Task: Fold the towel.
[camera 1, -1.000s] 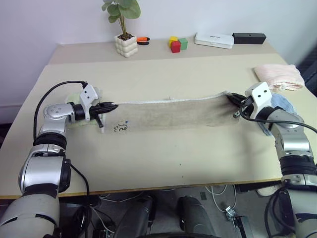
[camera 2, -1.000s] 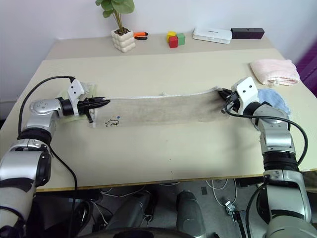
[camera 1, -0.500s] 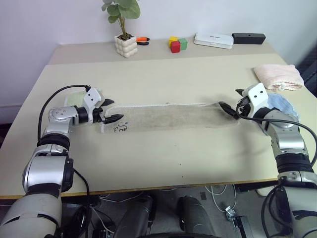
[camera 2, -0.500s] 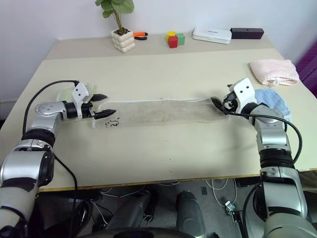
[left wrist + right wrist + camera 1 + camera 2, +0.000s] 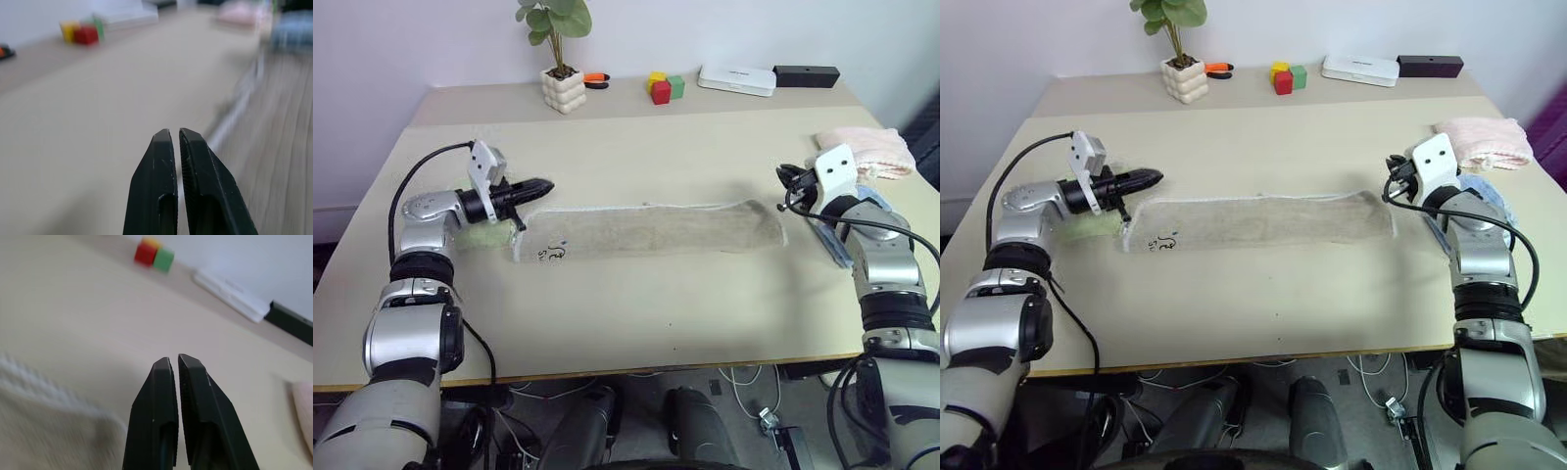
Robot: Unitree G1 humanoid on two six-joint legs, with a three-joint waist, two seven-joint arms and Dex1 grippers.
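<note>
The towel (image 5: 651,230) is lying flat as a long folded strip across the middle of the table (image 5: 636,313), because the left gripper (image 5: 540,185) at its ten o'clock and the right gripper (image 5: 783,177) at its two o'clock are both hovering clear, fingers pressed together on nothing.

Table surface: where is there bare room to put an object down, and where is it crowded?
The table is bare in front of the towel, toward the near edge, and behind it, up to the back ledge. Crowded: that ledge, with the plant pot, blocks and two flat boxes; the right end, with the pink towel; the left end, with the green towel.
</note>
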